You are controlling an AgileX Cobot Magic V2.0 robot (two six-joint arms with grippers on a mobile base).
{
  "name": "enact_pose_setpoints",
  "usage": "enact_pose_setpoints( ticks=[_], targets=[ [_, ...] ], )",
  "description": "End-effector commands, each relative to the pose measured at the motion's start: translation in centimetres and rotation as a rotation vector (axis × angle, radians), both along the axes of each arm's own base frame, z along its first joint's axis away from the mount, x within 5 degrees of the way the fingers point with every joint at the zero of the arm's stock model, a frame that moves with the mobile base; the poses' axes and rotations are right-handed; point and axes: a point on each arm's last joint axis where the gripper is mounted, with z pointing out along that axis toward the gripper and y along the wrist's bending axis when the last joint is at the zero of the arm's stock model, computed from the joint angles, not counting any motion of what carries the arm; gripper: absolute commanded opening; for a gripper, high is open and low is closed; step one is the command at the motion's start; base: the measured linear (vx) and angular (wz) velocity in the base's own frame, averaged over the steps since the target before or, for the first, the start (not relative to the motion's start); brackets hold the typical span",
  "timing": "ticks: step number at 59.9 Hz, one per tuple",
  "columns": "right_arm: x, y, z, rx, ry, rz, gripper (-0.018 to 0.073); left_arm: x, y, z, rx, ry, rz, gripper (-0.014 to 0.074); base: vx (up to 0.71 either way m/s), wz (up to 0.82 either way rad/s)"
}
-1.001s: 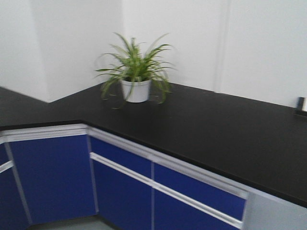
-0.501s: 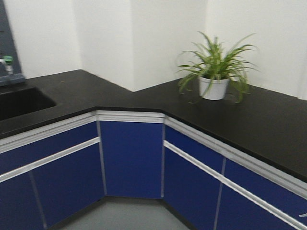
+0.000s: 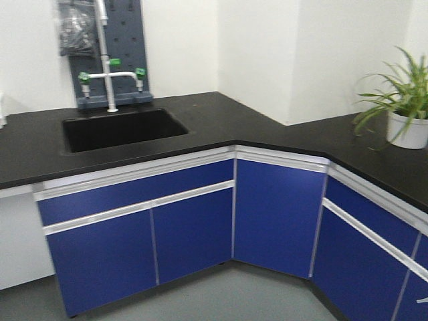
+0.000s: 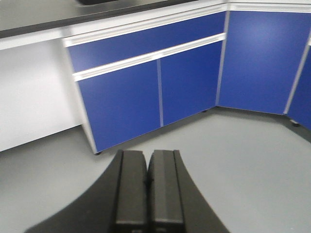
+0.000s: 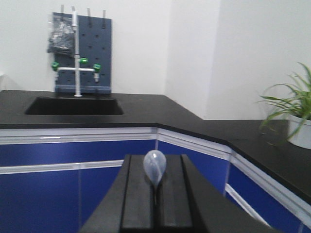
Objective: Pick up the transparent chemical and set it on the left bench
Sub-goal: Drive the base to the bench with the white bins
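Observation:
In the right wrist view my right gripper (image 5: 155, 162) is shut on the transparent chemical (image 5: 154, 167), a clear dropper pipette. Its colourless bulb sticks up between the black fingers; its stem is hidden between them. The gripper points at the black bench (image 5: 146, 110) with the sink, held well short of it. In the left wrist view my left gripper (image 4: 147, 158) is shut and empty, pointing out over the grey floor (image 4: 243, 145). Neither gripper shows in the front view.
A black L-shaped bench (image 3: 214, 120) on blue cabinets (image 3: 194, 227) wraps the corner. A sink (image 3: 120, 128) with a white tap (image 3: 107, 73) and grey pegboard (image 3: 114, 40) sits at the left. A potted plant (image 3: 404, 114) stands at the right.
The front view has swung left: the plant slid from centre to the far right edge, and the sink, tap and pegboard have come into view at the left.

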Motion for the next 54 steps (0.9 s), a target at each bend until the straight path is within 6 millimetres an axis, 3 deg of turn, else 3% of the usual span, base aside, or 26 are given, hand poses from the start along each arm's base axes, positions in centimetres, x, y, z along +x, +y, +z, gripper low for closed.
enact_pose_setpoints(
  ticks=[1,54],
  targets=[
    [-0.11,0.16,1.13,0.004,-0.036,0.018,-0.0003,-0.15,0.02,0.27,-0.014,-0.081,-0.001,-0.0003,-0.11,0.41],
    [-0.11,0.16,1.13,0.004,-0.036,0.018,-0.0003,-0.15,0.02,0.27,-0.014,-0.081,-0.001,-0.0003,-0.06,0.28]
  ],
)
